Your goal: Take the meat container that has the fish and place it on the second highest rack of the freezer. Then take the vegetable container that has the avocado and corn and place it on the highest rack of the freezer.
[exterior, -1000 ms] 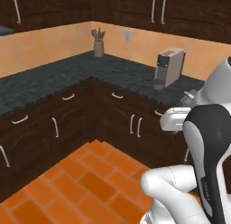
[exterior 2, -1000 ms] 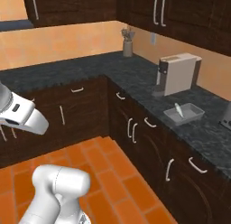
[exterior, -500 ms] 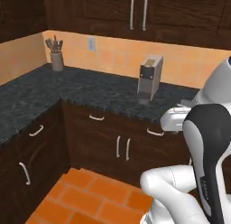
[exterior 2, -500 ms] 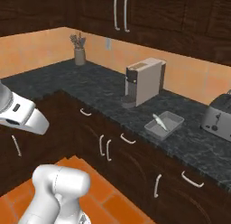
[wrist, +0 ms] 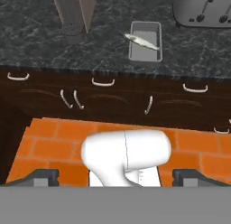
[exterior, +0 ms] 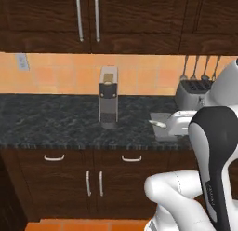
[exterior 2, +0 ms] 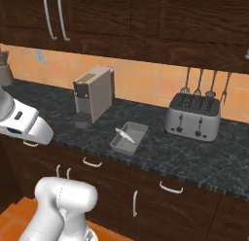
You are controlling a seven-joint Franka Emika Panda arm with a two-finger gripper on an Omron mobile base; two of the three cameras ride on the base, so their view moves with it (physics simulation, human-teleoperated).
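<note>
Lying well ahead of the gripper (wrist: 115,175) — jaws spread, nothing held — the meat container (wrist: 145,41) is seen, long axis pointing away toward the wall.

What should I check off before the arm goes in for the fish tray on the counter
1. Gripper open and empty: ok, finger tips stand wide apart with nothing between them.
2. Meat container on the counter, between coffee machine and toaster: ok.
3. Fish in the tray: ok, lying across it, one end over the rim.
4. Space around the tray: ok, it touches neither appliance.
5. Gripper near the tray: not ok, it is above the floor.
6. Freezer rack free: cannot tell.
</note>
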